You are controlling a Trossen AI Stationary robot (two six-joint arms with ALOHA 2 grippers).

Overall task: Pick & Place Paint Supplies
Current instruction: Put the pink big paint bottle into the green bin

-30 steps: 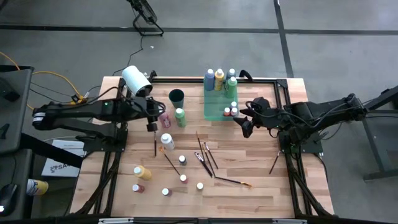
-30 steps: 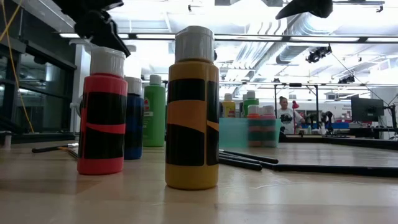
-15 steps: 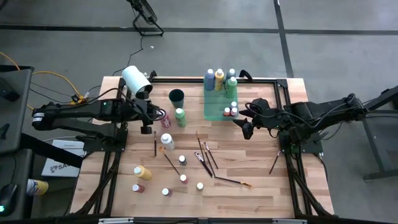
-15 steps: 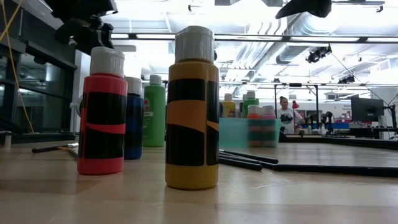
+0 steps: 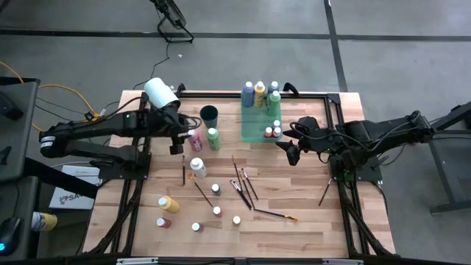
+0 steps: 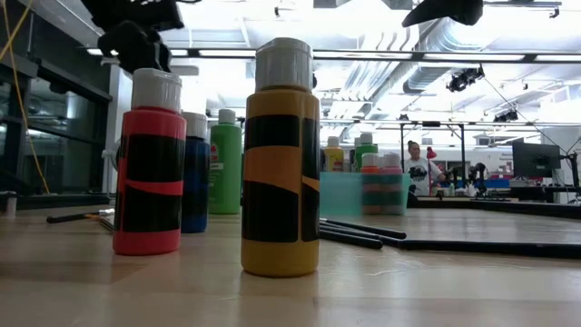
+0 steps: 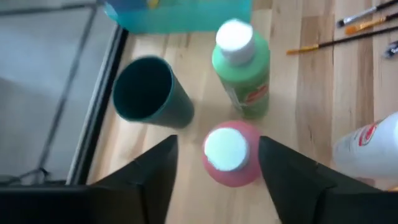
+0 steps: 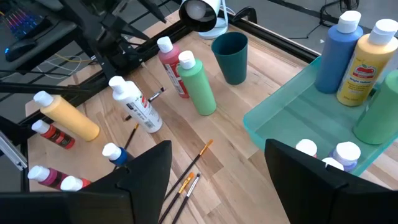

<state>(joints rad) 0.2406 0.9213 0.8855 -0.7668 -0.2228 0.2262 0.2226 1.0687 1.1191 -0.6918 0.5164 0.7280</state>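
My left gripper (image 5: 182,141) is open and raised well above the table at the far left. Its two fingers point down toward a pink bottle (image 7: 229,167) with a white cap, which stands upright on the table (image 5: 195,140). A green bottle (image 7: 242,68) and a dark teal cup (image 7: 146,93) stand just beyond it. My right gripper (image 5: 292,152) is open and empty, hovering near the green tray's (image 5: 254,131) front right corner. Several bottles stand in the tray. Loose bottles and thin paintbrushes (image 5: 243,184) lie on the table's middle and near part.
A large white lamp stands at the far left corner. A white bottle (image 5: 197,167) stands near the pink one. A yellow bottle (image 5: 168,204) and small bottles sit near the front left. One brush (image 5: 324,193) lies at the right edge.
My left gripper has come down a little and opened wider near the pink bottle. The bottles and brushes have not moved.
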